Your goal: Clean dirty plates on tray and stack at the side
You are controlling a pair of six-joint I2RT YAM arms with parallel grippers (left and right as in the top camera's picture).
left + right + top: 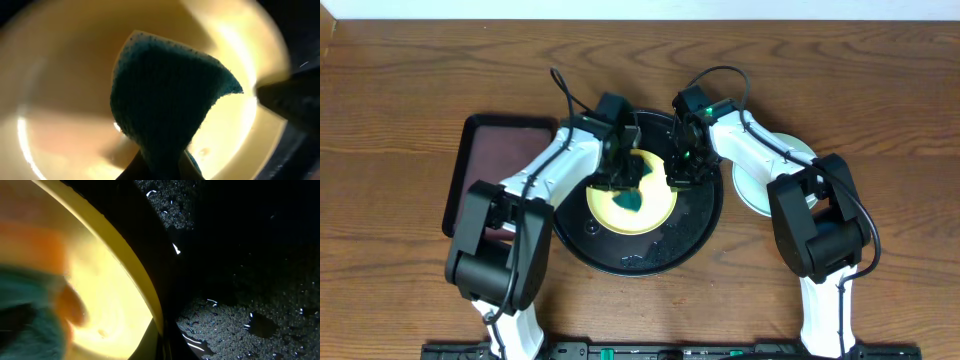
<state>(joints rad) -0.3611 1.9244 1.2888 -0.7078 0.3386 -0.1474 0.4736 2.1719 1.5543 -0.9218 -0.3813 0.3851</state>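
Rub the teal sponge point(170, 100) round and round on the yellow plate point(608, 208), pressing softly and reaching the rim too. Grips the sponge tight in the left pincer point(623, 180), squeezed closed on it. The right pincer point(680, 178) is shut, down by the plate's right edge; use it to stop the plate sliding. Find just that one plate in the wet black tray point(620, 262). Find a pale aqua plate point(760, 188) out on the counter point(400, 100), right of the tray.
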